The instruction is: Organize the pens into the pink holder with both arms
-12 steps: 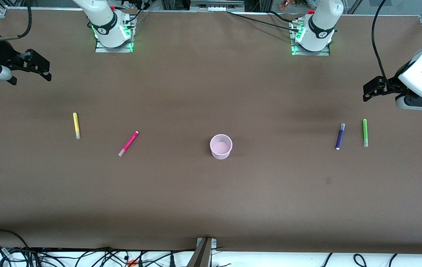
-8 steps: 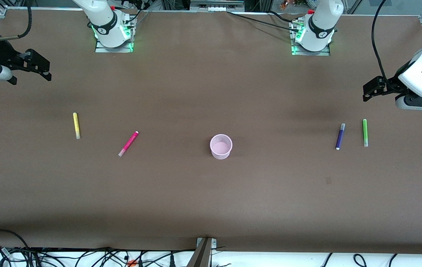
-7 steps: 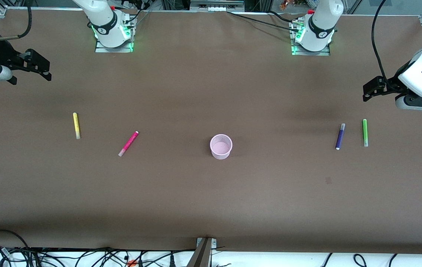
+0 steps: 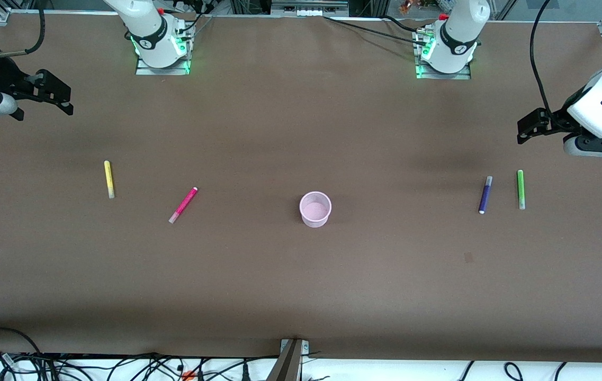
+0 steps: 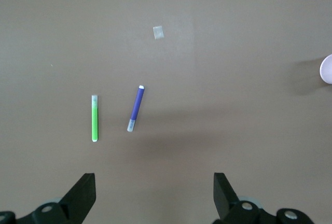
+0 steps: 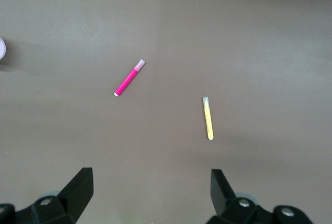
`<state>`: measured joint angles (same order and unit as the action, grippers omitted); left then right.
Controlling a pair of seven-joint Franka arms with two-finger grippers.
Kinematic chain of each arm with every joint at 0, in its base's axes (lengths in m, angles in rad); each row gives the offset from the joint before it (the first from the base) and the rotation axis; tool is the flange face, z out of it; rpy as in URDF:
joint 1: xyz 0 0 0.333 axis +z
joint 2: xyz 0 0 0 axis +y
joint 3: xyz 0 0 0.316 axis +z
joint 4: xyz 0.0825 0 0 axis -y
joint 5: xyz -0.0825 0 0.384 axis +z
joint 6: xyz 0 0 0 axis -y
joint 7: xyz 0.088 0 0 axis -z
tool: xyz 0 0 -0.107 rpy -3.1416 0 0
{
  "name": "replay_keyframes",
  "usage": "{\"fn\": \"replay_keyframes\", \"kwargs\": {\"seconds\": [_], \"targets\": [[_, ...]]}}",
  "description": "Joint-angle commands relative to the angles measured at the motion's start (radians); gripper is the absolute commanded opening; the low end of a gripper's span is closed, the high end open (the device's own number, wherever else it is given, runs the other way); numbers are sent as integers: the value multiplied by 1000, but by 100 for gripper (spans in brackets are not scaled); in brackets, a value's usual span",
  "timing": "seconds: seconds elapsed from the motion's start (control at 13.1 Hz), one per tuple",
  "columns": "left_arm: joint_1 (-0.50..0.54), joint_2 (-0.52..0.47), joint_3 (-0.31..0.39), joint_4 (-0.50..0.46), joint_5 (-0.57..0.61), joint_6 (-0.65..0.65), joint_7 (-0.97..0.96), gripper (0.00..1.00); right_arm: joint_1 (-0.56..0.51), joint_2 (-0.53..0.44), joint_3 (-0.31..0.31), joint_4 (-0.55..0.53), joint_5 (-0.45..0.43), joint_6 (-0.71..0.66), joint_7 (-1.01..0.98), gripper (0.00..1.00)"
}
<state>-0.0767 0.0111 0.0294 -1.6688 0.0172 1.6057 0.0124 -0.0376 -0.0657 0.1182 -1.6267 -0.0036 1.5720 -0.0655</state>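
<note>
The pink holder stands upright mid-table. The yellow pen and magenta pen lie toward the right arm's end; they show in the right wrist view as yellow pen and magenta pen. The purple pen and green pen lie toward the left arm's end; the left wrist view shows the purple pen and green pen. My left gripper is open and empty, up in the air. My right gripper is open and empty, up in the air.
A small pale mark lies on the brown table, nearer the front camera than the purple pen. The arm bases stand at the table's back edge. Cables run along the front edge.
</note>
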Motion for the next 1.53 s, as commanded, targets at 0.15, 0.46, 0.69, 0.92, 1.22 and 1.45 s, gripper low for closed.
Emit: {"fn": "replay_keyframes", "kwargs": {"seconds": [0.15, 0.46, 0.69, 0.92, 1.22, 1.45], "targets": [[-2, 110, 1, 26, -8, -143, 8, 100, -13, 7, 8, 8, 10, 14, -2, 100], [12, 272, 6, 23, -3, -167, 11, 100, -13, 61, 8, 13, 13, 88, -11, 100], [-9, 396, 3, 20, 105, -147, 18, 100, -8, 108, 11, 11, -4, 80, -13, 100], [-8, 470, 3, -15, 118, 7, 35, 100, -8, 188, 11, 13, -4, 59, -13, 100], [14, 464, 4, -162, 124, 363, 158, 100, 10, 289, 12, 11, 2, 60, -8, 100], [78, 451, 3, -288, 124, 647, 389, 100, 36, 346, 12, 1, 10, 121, 77, 100]]}}
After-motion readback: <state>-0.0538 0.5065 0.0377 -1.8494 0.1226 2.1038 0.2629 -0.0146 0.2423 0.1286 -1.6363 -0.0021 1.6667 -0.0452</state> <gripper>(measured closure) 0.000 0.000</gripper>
